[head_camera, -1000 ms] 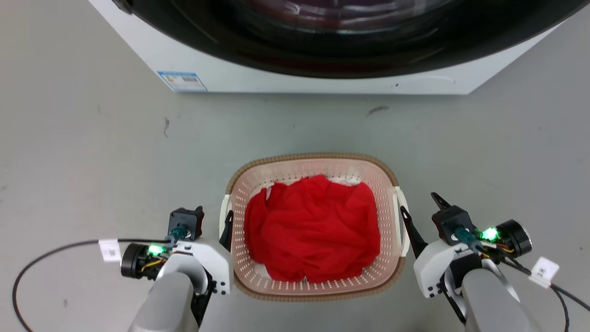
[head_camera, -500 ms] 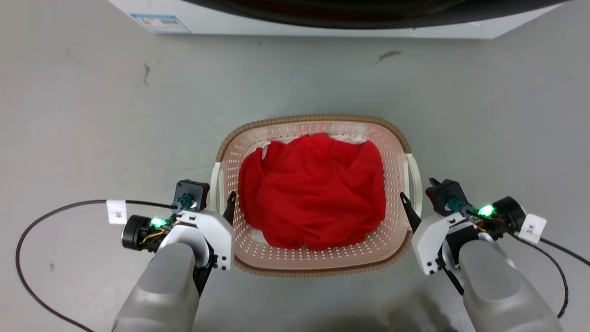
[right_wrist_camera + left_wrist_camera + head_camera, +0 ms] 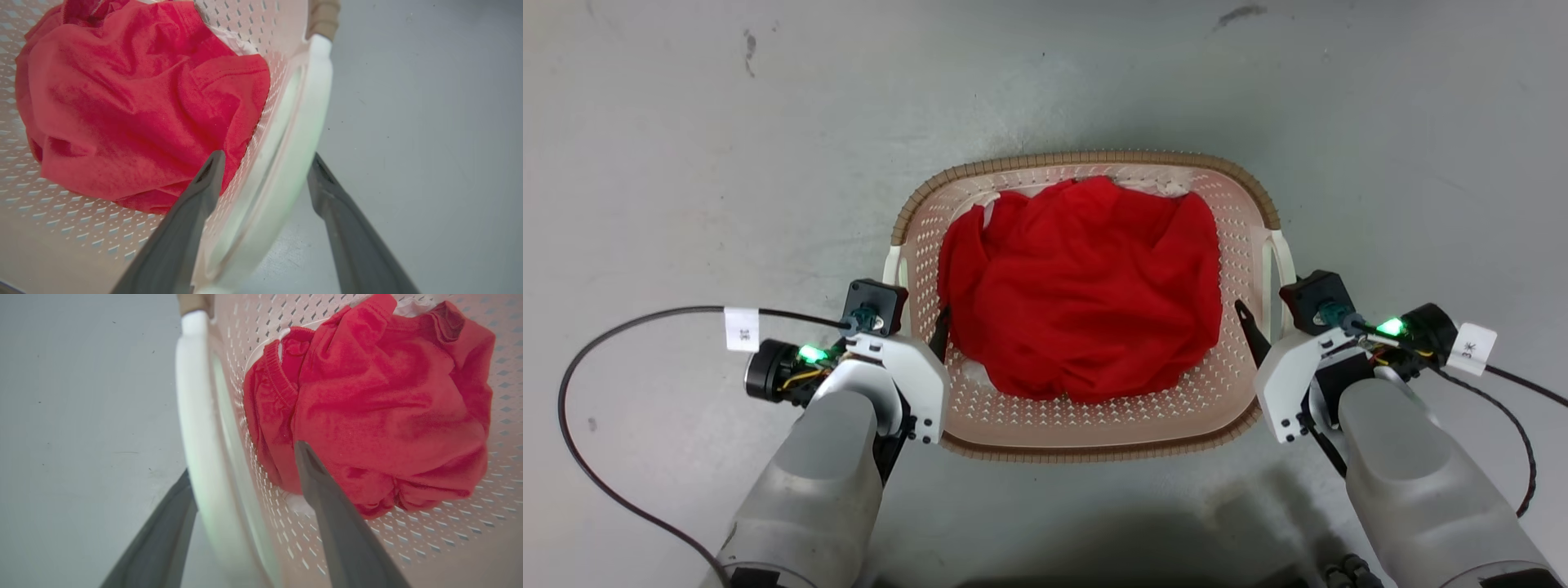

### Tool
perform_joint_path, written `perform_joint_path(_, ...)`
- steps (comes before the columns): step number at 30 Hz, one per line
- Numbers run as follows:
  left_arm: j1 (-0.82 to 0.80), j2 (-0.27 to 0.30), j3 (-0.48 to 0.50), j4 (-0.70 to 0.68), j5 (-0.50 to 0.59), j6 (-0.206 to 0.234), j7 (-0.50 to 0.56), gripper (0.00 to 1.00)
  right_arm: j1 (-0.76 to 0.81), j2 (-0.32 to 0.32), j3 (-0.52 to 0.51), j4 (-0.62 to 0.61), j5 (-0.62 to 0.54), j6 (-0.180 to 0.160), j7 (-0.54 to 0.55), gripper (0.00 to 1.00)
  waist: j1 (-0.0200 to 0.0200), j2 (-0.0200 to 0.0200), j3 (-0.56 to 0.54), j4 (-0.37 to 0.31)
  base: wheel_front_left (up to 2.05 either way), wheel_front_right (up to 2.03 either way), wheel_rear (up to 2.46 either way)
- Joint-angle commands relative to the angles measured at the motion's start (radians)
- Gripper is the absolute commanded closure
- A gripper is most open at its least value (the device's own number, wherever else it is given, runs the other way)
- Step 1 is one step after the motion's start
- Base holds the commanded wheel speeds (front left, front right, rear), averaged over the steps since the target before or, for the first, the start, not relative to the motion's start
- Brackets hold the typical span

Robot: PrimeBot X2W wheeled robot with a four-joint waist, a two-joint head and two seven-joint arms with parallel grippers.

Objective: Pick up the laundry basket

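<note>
The left gripper [image 3: 244, 457] has its two long dark fingers spread apart, straddling the white plastic left handle [image 3: 196, 416]: one finger is outside by the floor, the other inside, its tip against the red cloth. The right gripper [image 3: 266, 155] mirrors it, fingers apart around the white right handle [image 3: 310, 102], not clamped on it. Whether any finger already touches plastic, I cannot tell.

Both handles belong to the rounded-rectangular cream perforated plastic laundry basket [image 3: 1086, 157] with a brown woven-look rim. It sits on the smooth grey floor [image 3: 686, 163], directly in front of the robot and between its two pale forearms.

The main risk at closing is that an inner finger pinches a fold of cloth against the wall, giving a soft, slipping hold. The handles look thin and smooth, so a shallow bite could slide off as the load comes up. If one arm rises ahead of the other, the basket would tilt and spill.

The basket holds a crumpled red fabric garment [image 3: 1078, 286] covering most of its bottom, with a bit of white cloth [image 3: 1168, 186] peeking out at the far side.
</note>
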Motion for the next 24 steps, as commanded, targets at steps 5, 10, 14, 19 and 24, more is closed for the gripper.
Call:
perform_joint_path(5,-0.03,-0.002,-0.019,0.014,-0.007,-0.003,0.004,0.0,-0.036,0.001,-0.009,0.016,-0.006,-0.001,-0.002,0.0,-0.0001,0.0,0.036,0.005,0.0,0.0,0.0)
perform_joint_path(10,-0.042,-0.005,-0.034,0.023,-0.017,-0.003,0.011,1.0,-0.047,0.0,-0.004,0.026,0.006,-0.001,-0.002,1.0,-0.0001,0.0,0.044,0.006,0.0,0.0,0.0)
perform_joint_path(14,-0.04,-0.005,-0.049,0.023,-0.02,-0.004,0.011,1.0,-0.046,-0.003,0.01,0.034,0.018,-0.001,-0.002,1.0,-0.0001,0.0,0.032,0.006,0.0,0.0,0.0)
perform_joint_path(19,-0.012,-0.006,-0.061,0.028,-0.039,-0.005,0.019,1.0,-0.015,-0.002,0.027,0.054,0.036,-0.001,-0.001,1.0,-0.0001,0.0,-0.021,0.009,0.0,0.0,0.0)
perform_joint_path(24,0.027,-0.007,-0.08,0.029,-0.069,-0.005,0.043,1.0,0.017,-0.002,0.048,0.077,0.049,-0.001,0.019,1.0,-0.0001,0.0,-0.1,0.012,0.0,0.0,0.0)
